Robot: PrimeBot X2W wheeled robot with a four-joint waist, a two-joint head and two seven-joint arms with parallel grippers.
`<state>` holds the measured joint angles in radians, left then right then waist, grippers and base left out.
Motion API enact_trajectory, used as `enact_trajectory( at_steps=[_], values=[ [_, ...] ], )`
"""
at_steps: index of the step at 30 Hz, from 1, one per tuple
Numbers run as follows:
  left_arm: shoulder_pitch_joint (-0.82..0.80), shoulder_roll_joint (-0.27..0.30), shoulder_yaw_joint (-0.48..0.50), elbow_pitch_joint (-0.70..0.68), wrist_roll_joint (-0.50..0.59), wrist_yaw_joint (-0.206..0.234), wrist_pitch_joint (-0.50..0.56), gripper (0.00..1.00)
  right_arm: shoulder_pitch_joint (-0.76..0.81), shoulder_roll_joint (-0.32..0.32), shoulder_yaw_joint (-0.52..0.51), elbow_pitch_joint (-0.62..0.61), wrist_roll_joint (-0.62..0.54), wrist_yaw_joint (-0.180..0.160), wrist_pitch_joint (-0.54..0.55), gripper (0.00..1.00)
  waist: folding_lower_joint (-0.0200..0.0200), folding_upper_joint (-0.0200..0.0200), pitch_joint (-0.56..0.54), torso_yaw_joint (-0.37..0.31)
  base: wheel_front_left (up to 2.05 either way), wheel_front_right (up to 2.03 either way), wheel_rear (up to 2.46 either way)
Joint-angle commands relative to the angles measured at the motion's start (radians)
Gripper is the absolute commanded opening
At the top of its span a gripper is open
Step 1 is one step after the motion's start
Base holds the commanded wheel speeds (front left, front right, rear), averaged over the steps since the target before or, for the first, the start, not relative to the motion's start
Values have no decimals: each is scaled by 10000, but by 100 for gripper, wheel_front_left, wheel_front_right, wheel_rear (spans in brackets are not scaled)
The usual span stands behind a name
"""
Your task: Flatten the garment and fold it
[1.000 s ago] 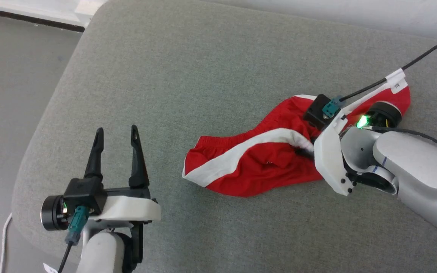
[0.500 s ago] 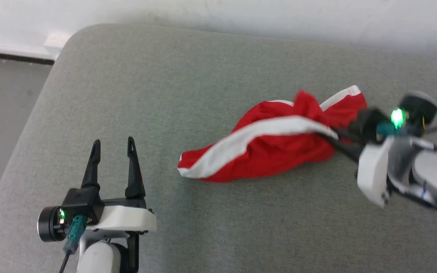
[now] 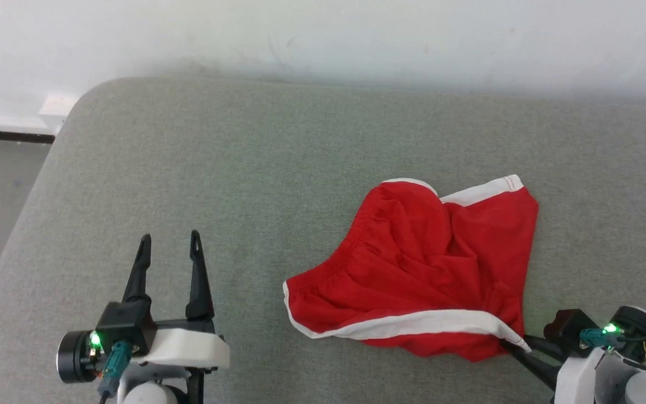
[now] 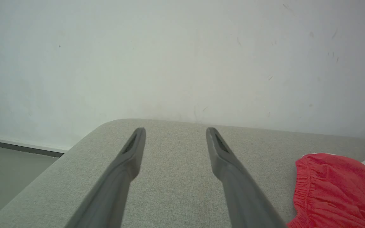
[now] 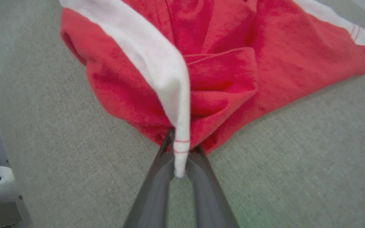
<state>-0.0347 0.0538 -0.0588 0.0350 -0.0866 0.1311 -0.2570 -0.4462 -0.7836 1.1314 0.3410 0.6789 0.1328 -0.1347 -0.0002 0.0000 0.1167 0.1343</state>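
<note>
At near-right corner of shorts, right gripper clamped onto end of white trim. Shorts bunched on grey cushion, long axis running left from that grip. Well left of shorts, left gripper spread wide, holding nothing, nearer their free left corner.

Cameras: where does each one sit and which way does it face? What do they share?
Head view: on the head, facing forward and down at the cushion and shorts; left gripper open at lower left, right gripper at lower right, shut on the shorts.
Left wrist view: on the left wrist, facing along its spread fingers, over the cushion toward the wall.
Right wrist view: on the right wrist, facing along its fingers, which pinch the white trim.
Shared: all three show shorts and cushion.
</note>
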Motion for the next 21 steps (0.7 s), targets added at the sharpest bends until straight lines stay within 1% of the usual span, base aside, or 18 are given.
enact_trajectory(
  at_steps=[1,4,7,9,12,14,16,19,21],
  values=[
    [114,-35,51,26,106,-73,-47,100,181,33,-40,54,5,-21,-34,100,2,0,-146,-146,0,0,0],
    [266,-35,126,35,214,-123,-47,100,466,25,-994,-273,-42,-21,-312,100,2,0,-298,-289,0,0,0],
    [302,-35,159,37,288,-178,-47,100,518,-273,-2002,-969,-171,-21,-282,100,2,0,-382,-343,0,0,0],
    [291,-35,139,-3,322,-190,-47,100,475,-497,-2726,-1545,-200,-21,-129,100,2,0,-404,-335,0,0,0],
    [242,-35,63,-45,374,-195,-47,100,233,-750,-3719,-2381,-437,-21,457,100,2,0,-365,-271,0,0,0],
    [174,-35,5,-64,410,-219,-47,100,38,-798,-4231,-2802,-320,-21,951,100,2,0,-296,-182,0,0,0],
    [95,-35,-25,-86,447,-257,-47,100,-273,-860,-4489,-2986,-266,-21,1647,100,2,0,-182,-84,0,0,0],
    [-60,-35,-74,-116,466,-281,-47,100,-911,-925,-4308,-2861,-37,-21,3085,100,2,0,60,99,0,0,0],
    [-186,-35,-114,-124,450,-281,-47,100,-1414,-812,-3998,-2562,354,-21,4111,100,2,0,251,228,0,0,0]
  ],
)
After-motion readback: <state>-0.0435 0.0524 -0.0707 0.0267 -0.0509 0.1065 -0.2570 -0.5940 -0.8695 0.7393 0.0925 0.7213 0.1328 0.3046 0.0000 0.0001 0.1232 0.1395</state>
